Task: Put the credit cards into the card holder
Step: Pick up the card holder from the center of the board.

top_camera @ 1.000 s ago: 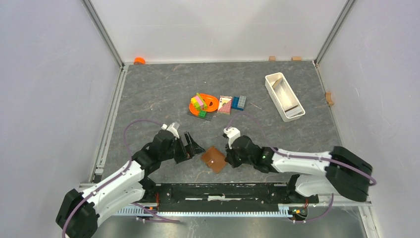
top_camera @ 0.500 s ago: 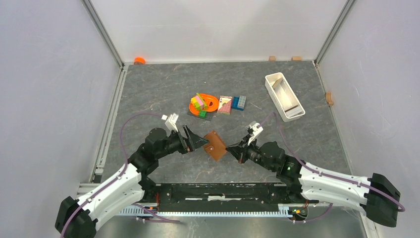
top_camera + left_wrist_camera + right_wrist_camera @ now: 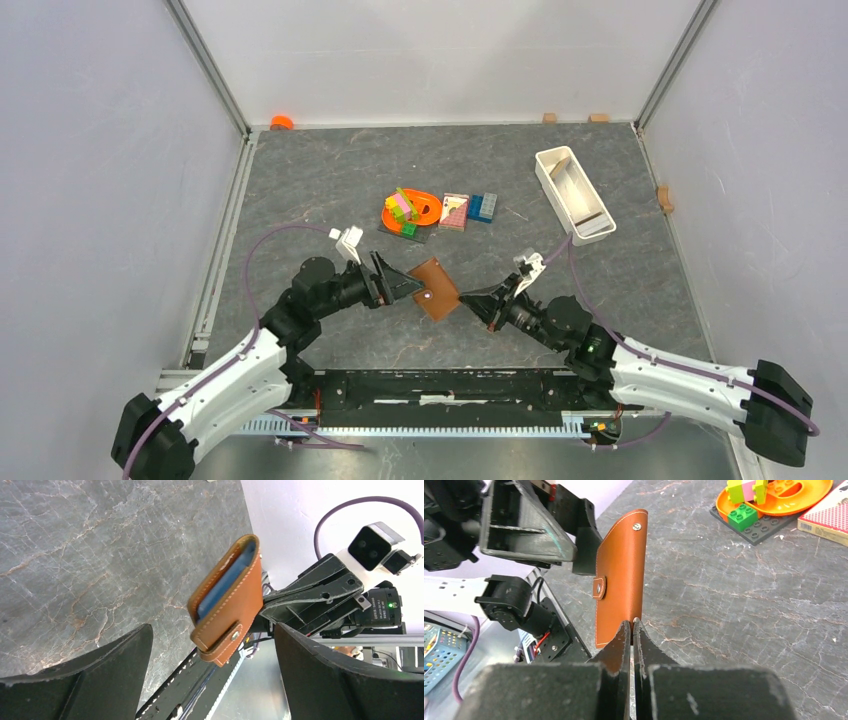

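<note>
The right gripper pinches the card holder at its 3 o'clock edge. The left gripper has its jaws spread at 9 o'clock, facing the tucked blue credit card.

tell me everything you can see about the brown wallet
The wallet is tan-brown leather, as it looks, with pale stitching along its edges. It is folded shut, a strap with a metal snap over its open side, and a light blue card shows inside. It stands on edge off the table, pinched at one edge by the shut right gripper. The open left gripper brackets it without visibly touching.
</note>
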Controlling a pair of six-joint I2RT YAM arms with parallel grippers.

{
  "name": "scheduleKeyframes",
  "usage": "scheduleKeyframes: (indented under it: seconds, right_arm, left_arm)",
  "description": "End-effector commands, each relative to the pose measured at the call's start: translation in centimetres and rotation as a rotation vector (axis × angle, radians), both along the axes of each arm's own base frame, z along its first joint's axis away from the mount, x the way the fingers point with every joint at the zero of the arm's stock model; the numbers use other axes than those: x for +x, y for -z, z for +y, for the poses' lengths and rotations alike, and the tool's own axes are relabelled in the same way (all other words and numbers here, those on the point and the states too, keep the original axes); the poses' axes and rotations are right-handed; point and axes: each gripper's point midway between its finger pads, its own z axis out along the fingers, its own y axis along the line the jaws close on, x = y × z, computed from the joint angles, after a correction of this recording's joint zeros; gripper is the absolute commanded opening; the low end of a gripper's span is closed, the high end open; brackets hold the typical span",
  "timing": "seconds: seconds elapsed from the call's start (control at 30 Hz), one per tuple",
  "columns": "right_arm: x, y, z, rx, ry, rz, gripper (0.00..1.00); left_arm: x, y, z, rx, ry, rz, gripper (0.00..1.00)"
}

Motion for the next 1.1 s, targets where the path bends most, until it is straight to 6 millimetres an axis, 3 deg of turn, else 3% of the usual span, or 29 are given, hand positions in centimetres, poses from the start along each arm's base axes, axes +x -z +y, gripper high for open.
scheduleKeyframes:
  seconds: [0.0,0.03,0.17,0.4,0.5,0.6,0.7,0.87,0.93,1.07]
  right_arm:
    - [-0.6,-3.8,0.3,0.146,-0.036,-0.075,0.0]
    - [-0.7,-3.8,0.4,0.145,-0.046,-0.077,0.0]
    - [-1.1,-3.8,1.0,0.142,-0.079,-0.08,0.0]
    - [-1.8,-3.9,1.7,0.124,-0.138,-0.087,0.03]
    - [-1.7,-4.3,1.6,0.091,-0.143,-0.103,0.31]
    - [-2.2,-5.3,1.5,0.107,-0.189,-0.123,0.65]
    - [-3.1,-6.3,2.1,0.115,-0.278,-0.132,0.79]
    - [-4.9,-7.5,3.2,0.135,-0.427,-0.139,0.74]
    - [-5.5,-7.7,3.6,0.149,-0.479,-0.136,0.64]
    - [-7.1,-7.8,4.2,0.184,-0.585,-0.126,0.31]
  left_arm:
    - [-0.3,-2.9,-1.2,-0.068,0.073,-0.073,0.95]
    - [-0.4,-3.1,-1.4,-0.08,0.082,-0.078,0.94]
    - [-0.8,-4.6,-2.2,-0.146,0.141,-0.115,0.67]
    - [-1.0,-4.8,-2.2,-0.153,0.152,-0.155,0.06]
    - [-1.7,-5.0,-2.1,-0.154,0.189,-0.198,0.02]
    - [-2.9,-5.6,-2.4,-0.181,0.265,-0.242,0.02]
    - [-4.2,-6.2,-2.9,-0.199,0.356,-0.262,0.02]
    - [-5.7,-6.8,-3.2,-0.213,0.464,-0.299,0.02]
    - [-5.9,-6.8,-3.3,-0.214,0.473,-0.306,0.02]
    - [-6.0,-6.6,-3.4,-0.213,0.48,-0.304,0.02]
